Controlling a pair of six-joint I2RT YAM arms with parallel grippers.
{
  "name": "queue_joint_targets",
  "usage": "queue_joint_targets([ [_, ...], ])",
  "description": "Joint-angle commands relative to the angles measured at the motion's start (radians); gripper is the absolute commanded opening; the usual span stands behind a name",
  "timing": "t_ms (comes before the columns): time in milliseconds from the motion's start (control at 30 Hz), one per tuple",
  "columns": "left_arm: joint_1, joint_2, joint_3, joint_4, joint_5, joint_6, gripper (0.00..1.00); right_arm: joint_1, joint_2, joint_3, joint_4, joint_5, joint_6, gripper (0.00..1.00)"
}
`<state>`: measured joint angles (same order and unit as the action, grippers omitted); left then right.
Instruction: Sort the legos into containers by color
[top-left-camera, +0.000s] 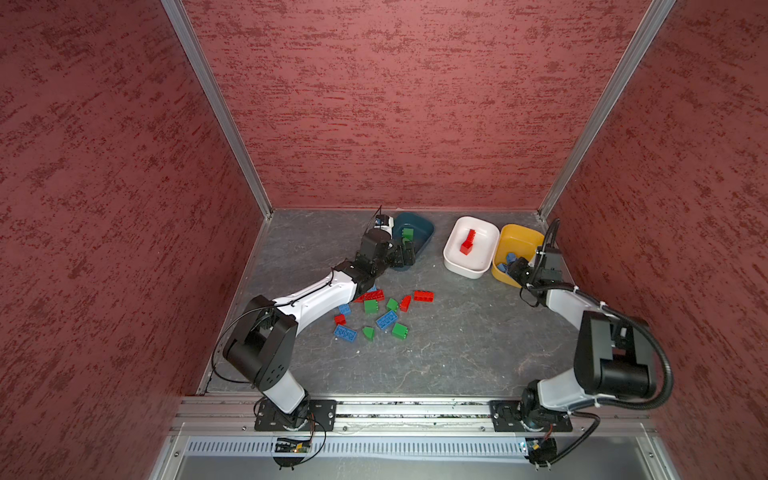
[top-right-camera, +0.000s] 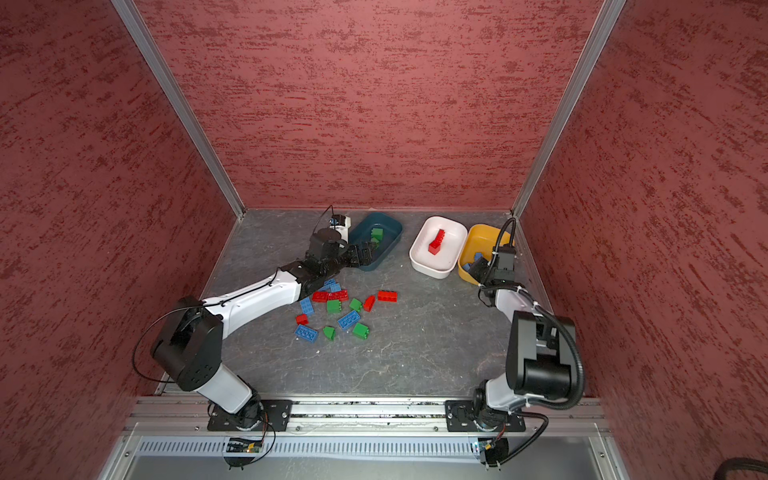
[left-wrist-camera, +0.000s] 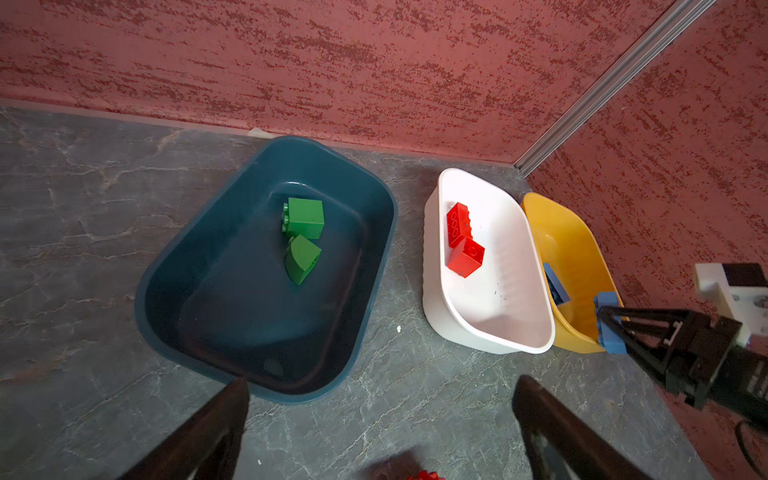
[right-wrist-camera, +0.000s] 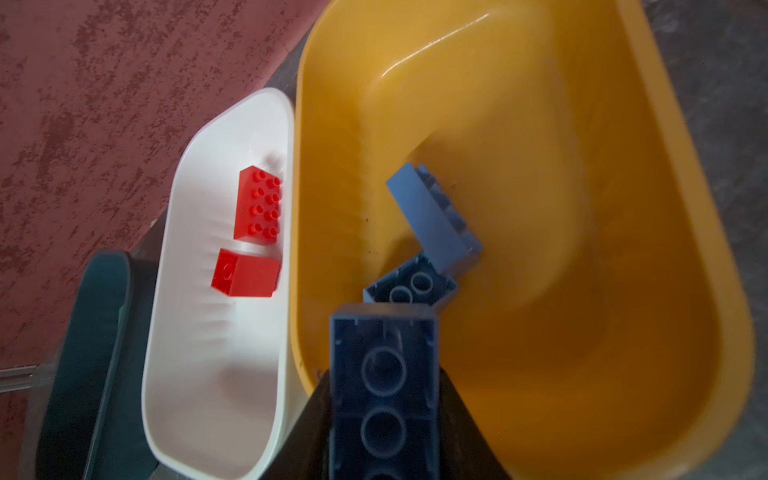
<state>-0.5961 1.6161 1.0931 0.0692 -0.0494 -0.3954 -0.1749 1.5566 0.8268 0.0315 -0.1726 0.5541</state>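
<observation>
In a top view, the left gripper (top-left-camera: 407, 253) is hanging wide and empty by the near rim of the teal tub (top-left-camera: 426, 230), with loose legos (top-left-camera: 384, 311) lying mid-surface (top-left-camera: 457, 353).

Left wrist: we're seeing two green bricks (left-wrist-camera: 303, 237) sitting in the teal tub and two red bricks (left-wrist-camera: 463, 241) in the white tub (left-wrist-camera: 498, 332).

Right wrist: the right gripper (right-wrist-camera: 384, 399) is pinching a blue brick (right-wrist-camera: 384, 365) over the yellow tub (right-wrist-camera: 623, 291), where two more blues (right-wrist-camera: 432, 224) are lying.
</observation>
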Motion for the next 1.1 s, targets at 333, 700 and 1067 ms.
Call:
queue_joint_targets([
  [333,-0.033,-0.041,-0.053,-0.363,-0.096,-0.085,0.99,-0.011,0.318,0.409,-0.136,-0.097,-0.134,0.31],
  [700,-0.012,-0.058,-0.063,-0.550,-0.090,-0.210,0.99,-0.011,0.302,0.435,-0.174,-0.114,-0.092,0.54],
  [1067,-0.014,-0.003,-0.020,-0.650,-0.105,-0.230,0.99,0.012,0.146,0.355,-0.210,-0.049,-0.074,0.77],
])
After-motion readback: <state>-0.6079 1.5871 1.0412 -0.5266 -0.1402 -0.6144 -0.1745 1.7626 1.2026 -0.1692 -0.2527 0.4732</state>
